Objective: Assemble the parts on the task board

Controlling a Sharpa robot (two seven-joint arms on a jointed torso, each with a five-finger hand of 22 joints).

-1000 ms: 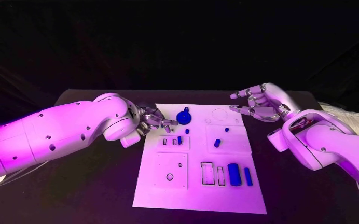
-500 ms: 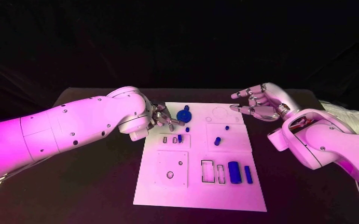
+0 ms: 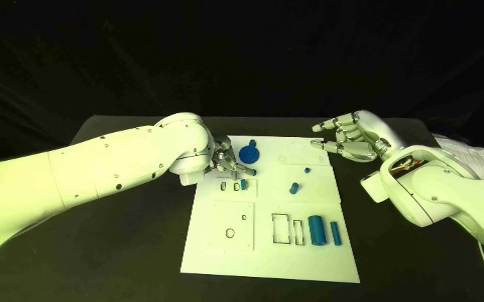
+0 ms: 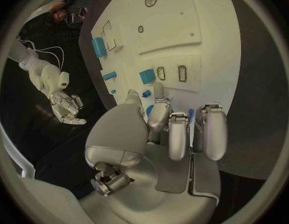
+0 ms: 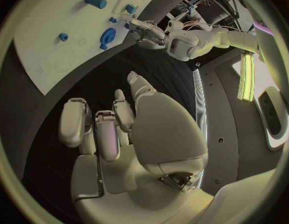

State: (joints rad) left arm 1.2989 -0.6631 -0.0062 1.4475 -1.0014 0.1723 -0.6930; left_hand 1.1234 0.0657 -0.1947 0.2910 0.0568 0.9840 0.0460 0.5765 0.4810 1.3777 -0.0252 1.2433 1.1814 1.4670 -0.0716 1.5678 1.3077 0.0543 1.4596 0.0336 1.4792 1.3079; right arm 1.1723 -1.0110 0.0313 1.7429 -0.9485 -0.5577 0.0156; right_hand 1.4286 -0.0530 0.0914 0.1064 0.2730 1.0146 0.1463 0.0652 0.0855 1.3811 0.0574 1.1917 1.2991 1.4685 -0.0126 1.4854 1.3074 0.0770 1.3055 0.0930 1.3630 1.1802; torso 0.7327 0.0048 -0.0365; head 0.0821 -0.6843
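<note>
The white task board (image 3: 264, 246) lies in the middle of the table. A round blue part (image 3: 249, 154) stands near its far left corner. My left hand (image 3: 228, 163) hangs just beside that part with its fingers curled. In the left wrist view its thumb and a fingertip (image 4: 158, 90) flank a small blue peg (image 4: 146, 93); contact is unclear. A blue block (image 4: 147, 76) stands beside two slots close by. My right hand (image 3: 348, 141) hovers off the board's far right corner, fingers apart and holding nothing.
A short blue cylinder (image 3: 294, 189) and a tiny blue stud (image 3: 306, 170) sit mid-board. A large blue cylinder (image 3: 315, 230) and a thin blue bar (image 3: 333, 232) lie near the right edge, beside two rectangular slots (image 3: 280, 228). Bare black table (image 3: 121, 246) surrounds the board.
My left hand has moved right and nearer along the board's left edge, so its fingertips now reach the small peg below the round part. The right hand has stayed in place.
</note>
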